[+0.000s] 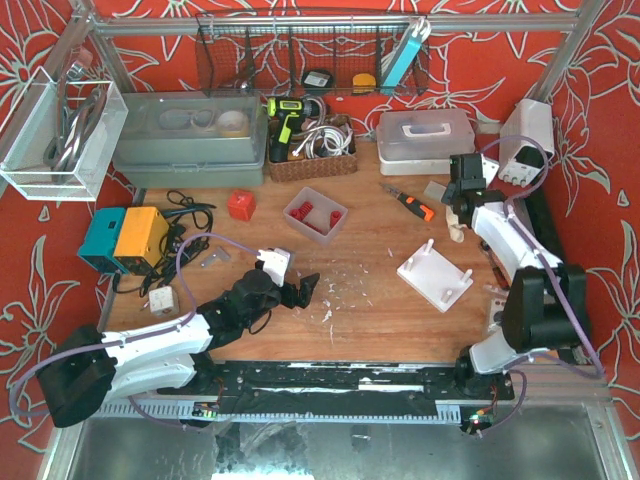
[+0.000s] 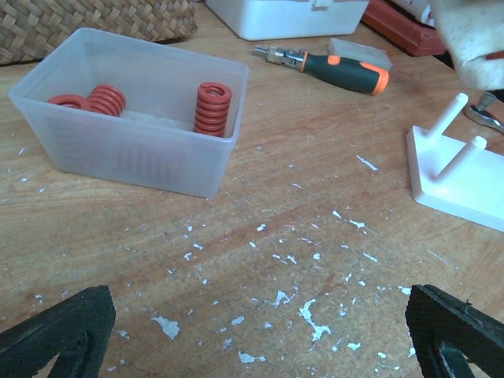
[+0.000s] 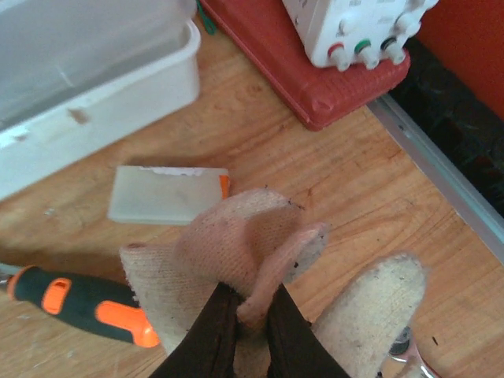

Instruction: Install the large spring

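Several red springs lie in a translucent tub (image 1: pixel 315 215). In the left wrist view one tall spring (image 2: pixel 213 109) stands upright at the tub's (image 2: pixel 134 150) right end, and shorter ones (image 2: pixel 98 101) lie at its left. A white base with upright pegs (image 1: pixel 435 275) lies right of centre and also shows in the left wrist view (image 2: pixel 465 177). My left gripper (image 1: pixel 300 290) is open and empty over bare wood (image 2: pixel 260 335), short of the tub. My right gripper (image 3: pixel 252 303) is shut on a beige knit glove (image 3: pixel 228 244) near the back right (image 1: pixel 458 215).
An orange-and-black screwdriver (image 1: pixel 412 203) lies between the tub and the glove. A white lidded box (image 1: pixel 425 140), a wicker basket (image 1: pixel 310 150) and a white power supply (image 1: pixel 525 140) stand at the back. A red cube (image 1: pixel 240 205) and a blue-yellow device (image 1: pixel 125 238) sit on the left.
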### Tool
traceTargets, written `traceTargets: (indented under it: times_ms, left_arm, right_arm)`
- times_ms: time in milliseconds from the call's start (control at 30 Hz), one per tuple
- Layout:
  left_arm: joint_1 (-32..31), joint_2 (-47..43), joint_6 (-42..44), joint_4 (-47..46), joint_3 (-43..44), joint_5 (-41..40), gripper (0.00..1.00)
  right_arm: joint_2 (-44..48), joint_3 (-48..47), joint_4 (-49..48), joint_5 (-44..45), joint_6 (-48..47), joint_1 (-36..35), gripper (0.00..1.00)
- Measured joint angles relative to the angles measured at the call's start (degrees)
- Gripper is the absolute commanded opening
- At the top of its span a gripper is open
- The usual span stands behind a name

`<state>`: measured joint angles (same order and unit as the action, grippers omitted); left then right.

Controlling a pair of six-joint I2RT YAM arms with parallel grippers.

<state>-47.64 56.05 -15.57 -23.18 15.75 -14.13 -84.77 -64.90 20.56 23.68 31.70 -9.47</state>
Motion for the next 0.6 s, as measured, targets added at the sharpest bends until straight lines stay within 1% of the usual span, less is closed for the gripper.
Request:
traceTargets:
  times_ms: [100, 267, 400, 433, 533, 600]
  left_arm:
    - [0.0, 0.0, 0.2, 0.0, 0.0, -0.2, 1.0]
    - [0.0, 0.0, 0.2, 0.0, 0.0, -0.6, 1.0]
    - [0.0, 0.0, 0.2, 0.4, 0.0, -2.3, 0.98]
    - [0.0, 0.0, 0.1, 0.5, 0.0, -2.9, 0.96]
    - [0.1, 0.0, -0.5, 1.8, 0.7, -5.2, 0.87]
    - [0.6, 0.0, -1.0, 3.7, 2.7, -6.5, 0.84]
  right_arm:
    - [-4.5, -1.3, -0.2, -1.7, -0.3, 2.0, 0.19]
    - [-7.8, -1.6, 0.3, -3.8, -0.8, 4.1, 0.45]
    - [-8.1, -3.3, 2.8, -5.9, -1.2, 4.3, 0.59]
    - [-7.9, -3.9, 3.6, -6.8, -1.3, 4.3, 0.63]
    - [-6.4, -5.6, 6.3, -10.9, -1.6, 4.0, 0.69]
    - [-4.5, -6.3, 8.4, -13.2, -1.7, 3.4, 0.77]
